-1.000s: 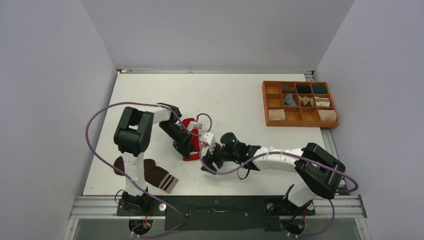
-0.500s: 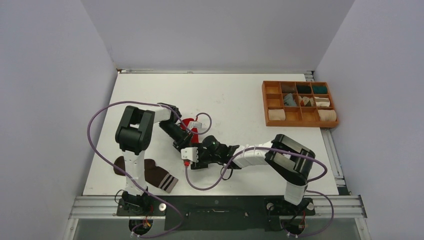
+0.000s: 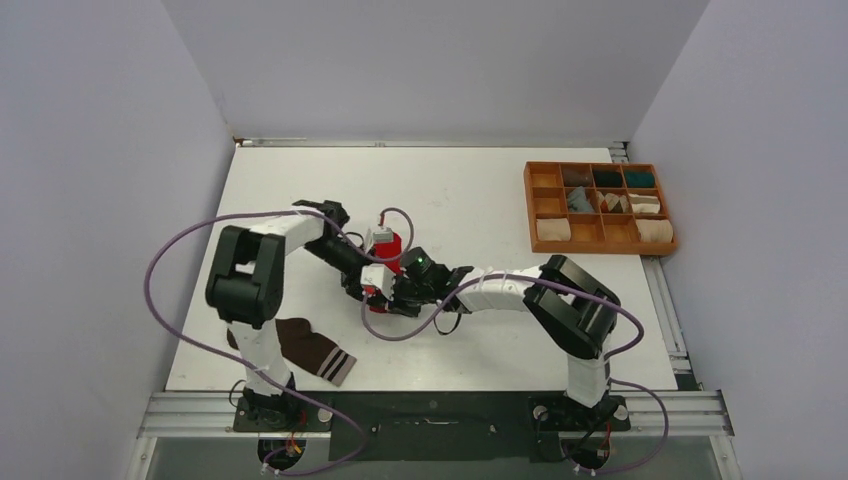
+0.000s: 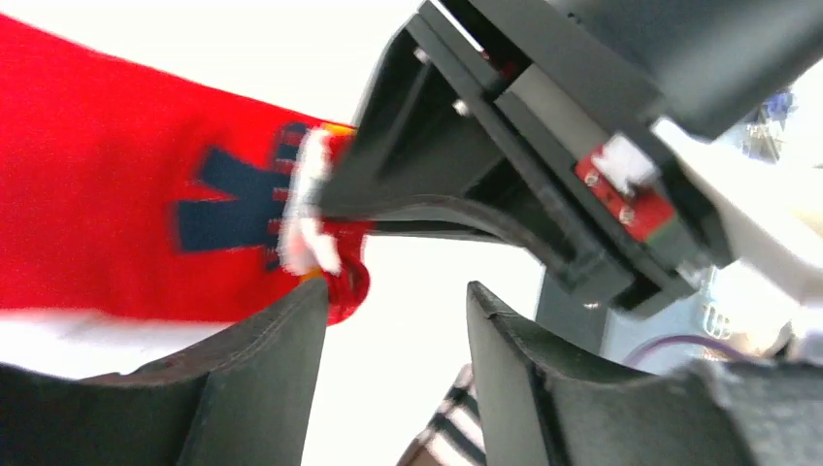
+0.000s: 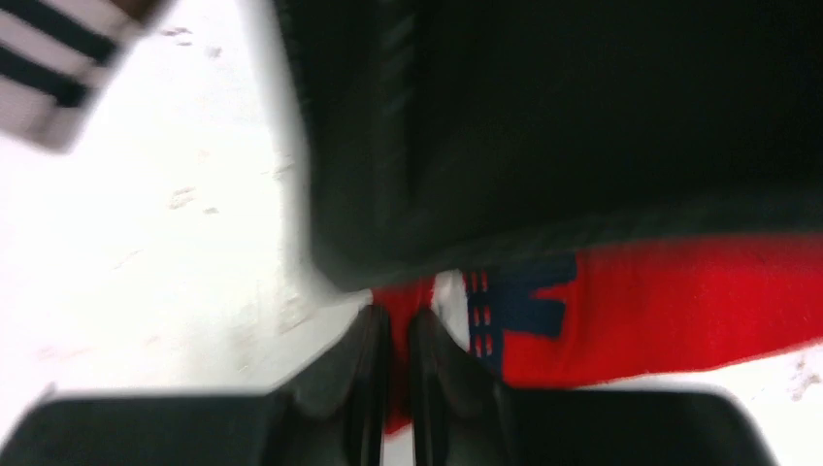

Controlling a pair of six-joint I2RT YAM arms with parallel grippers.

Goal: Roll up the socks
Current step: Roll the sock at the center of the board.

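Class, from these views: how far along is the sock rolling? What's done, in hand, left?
Done, apparently: rolled bundles sit in the wooden tray. In hand: the right gripper is shut on the edge of the red sock, while the left gripper stands open beside it. Left: finishing it, then the brown striped sock, lying flat and unrolled.

Socks and tray (image 3: 602, 247) on the worktop (image 3: 470, 190)
First sock (image 4: 97, 194) lies mid-worktop; second sock (image 3: 315, 352) lies nearer, by the left front corner; tray at the far right edge.
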